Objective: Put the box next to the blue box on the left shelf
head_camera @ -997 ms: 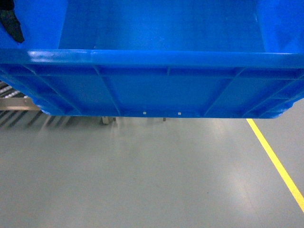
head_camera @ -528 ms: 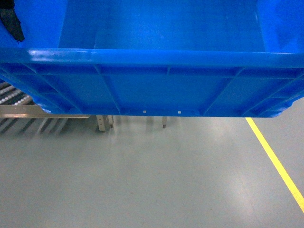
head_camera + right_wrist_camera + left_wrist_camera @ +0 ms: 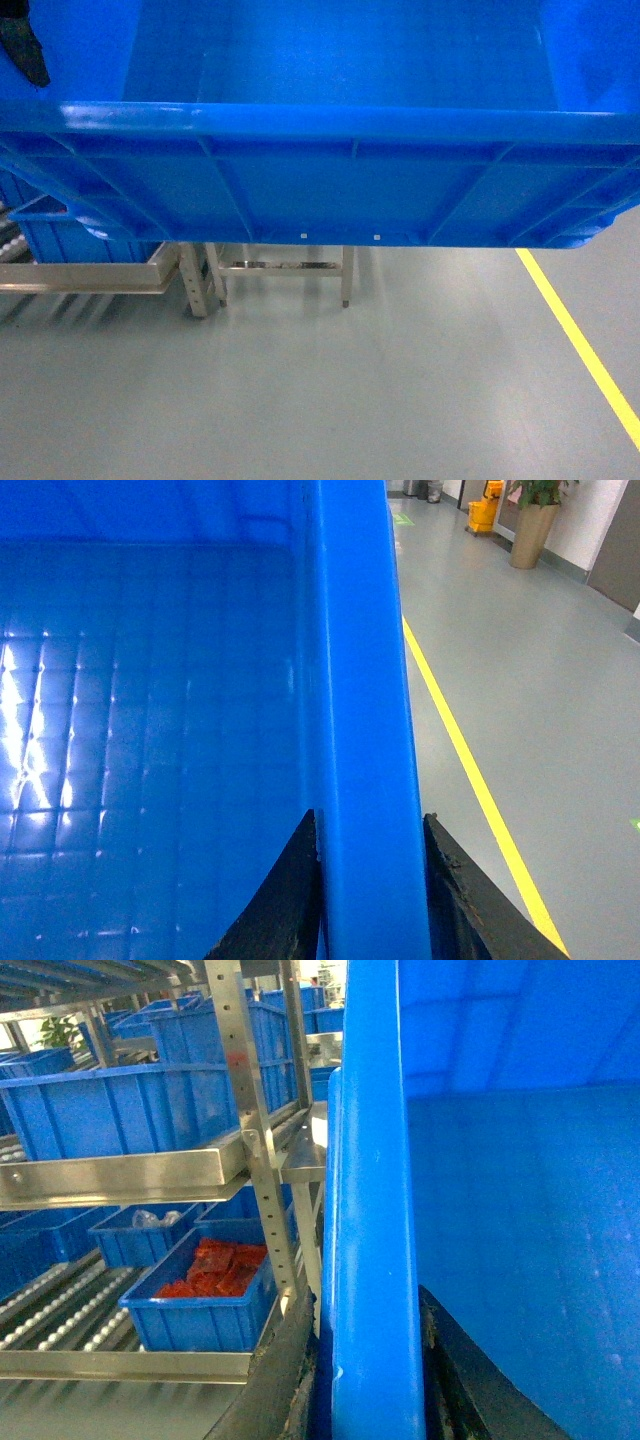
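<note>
Left shelf (image 3: pixel 120 1175): steel uprights, roller deck below, blue crates (image 3: pixel 140 1110) on the upper level and a blue box of red packets (image 3: pixel 205 1295) on the rollers. Head view shows its legs and a blue box (image 3: pixel 60 235) at far left, under the carried box. Left gripper (image 3: pixel 365 1380) clamped on the box (image 3: pixel 340 180) rim, one finger each side of the wall. Box held off the floor (image 3: pixel 330 390), filling the upper head view, inside bare. Right gripper (image 3: pixel 370 890) likewise clamped on the opposite rim. Yellow floor line (image 3: pixel 580 335) at right.
</note>
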Controlling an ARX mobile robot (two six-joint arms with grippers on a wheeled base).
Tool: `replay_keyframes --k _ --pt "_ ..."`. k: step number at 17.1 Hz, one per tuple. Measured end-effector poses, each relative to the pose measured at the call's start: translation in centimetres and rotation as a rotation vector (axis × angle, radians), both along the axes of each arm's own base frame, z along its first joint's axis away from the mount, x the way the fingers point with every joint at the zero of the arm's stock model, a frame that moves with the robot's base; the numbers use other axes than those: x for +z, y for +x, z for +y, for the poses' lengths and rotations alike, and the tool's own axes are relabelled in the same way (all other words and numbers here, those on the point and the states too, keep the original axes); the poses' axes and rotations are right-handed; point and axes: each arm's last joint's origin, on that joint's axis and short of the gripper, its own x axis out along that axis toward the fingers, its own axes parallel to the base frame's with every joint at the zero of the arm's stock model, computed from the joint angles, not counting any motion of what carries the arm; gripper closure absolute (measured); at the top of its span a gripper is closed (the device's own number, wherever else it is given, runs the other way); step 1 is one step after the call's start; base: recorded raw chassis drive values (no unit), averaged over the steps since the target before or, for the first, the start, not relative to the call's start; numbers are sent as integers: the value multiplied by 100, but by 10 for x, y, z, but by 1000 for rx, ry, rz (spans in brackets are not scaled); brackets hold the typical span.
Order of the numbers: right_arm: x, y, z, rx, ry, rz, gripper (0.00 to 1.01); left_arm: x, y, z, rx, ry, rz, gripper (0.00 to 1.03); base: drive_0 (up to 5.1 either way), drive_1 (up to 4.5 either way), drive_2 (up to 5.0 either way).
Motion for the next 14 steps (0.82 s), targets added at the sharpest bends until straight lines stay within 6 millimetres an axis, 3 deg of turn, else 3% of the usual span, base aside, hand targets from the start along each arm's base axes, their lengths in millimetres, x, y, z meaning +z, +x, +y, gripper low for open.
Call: replay_keyframes --k 14 --pt "0 0 0 0 0 0 80 0 0 0 0 1 1 83 7 431 -417"
